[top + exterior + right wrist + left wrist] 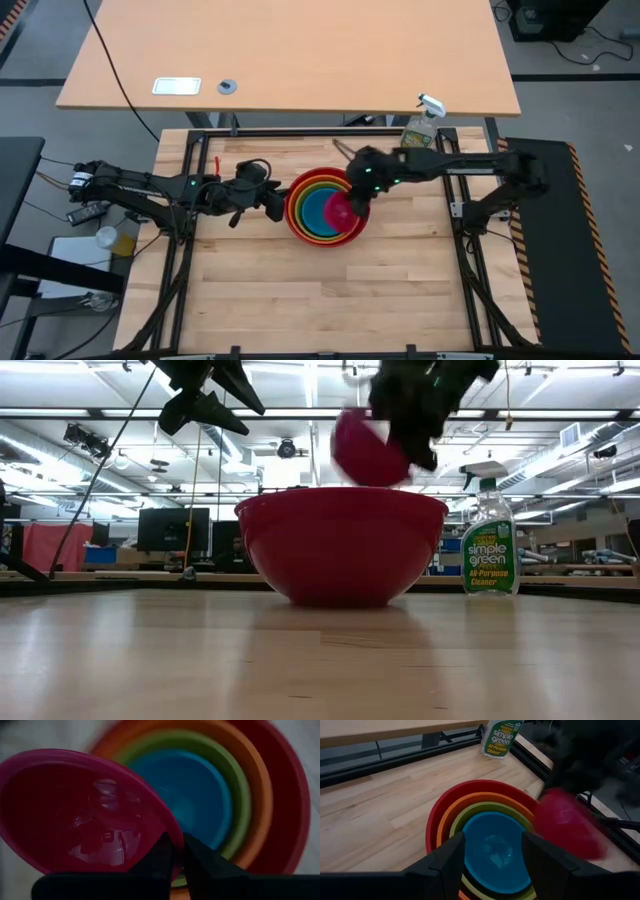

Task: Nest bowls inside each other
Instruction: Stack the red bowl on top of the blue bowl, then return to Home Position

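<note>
A stack of bowls, red (296, 222) outermost, then orange, green and blue (318, 208), stands on the wooden table (300, 300). The red bowl (342, 545) rests on its base. The small magenta pink bowl (343, 211) hangs tilted above the stack's right part, with my right gripper (178, 851) shut on it. In the low view the pink bowl (366, 452) is clear above the red bowl's rim. My left gripper (492, 862) is open, up in the air at the stack's left side (274, 205), touching nothing. My right gripper pinches the pink bowl's rim (169, 833) between its two fingers, one finger (162, 854) on the bowl's inner side and the other outside. The fingers slant down from the table's right. The bowl is lifted clear and tilted above the stack.
A clear spray bottle with a green label (490, 545) stands at the table's far right corner (421, 128). A black frame (190, 135) borders the table. A bare stretch of table lies in front of the bowls.
</note>
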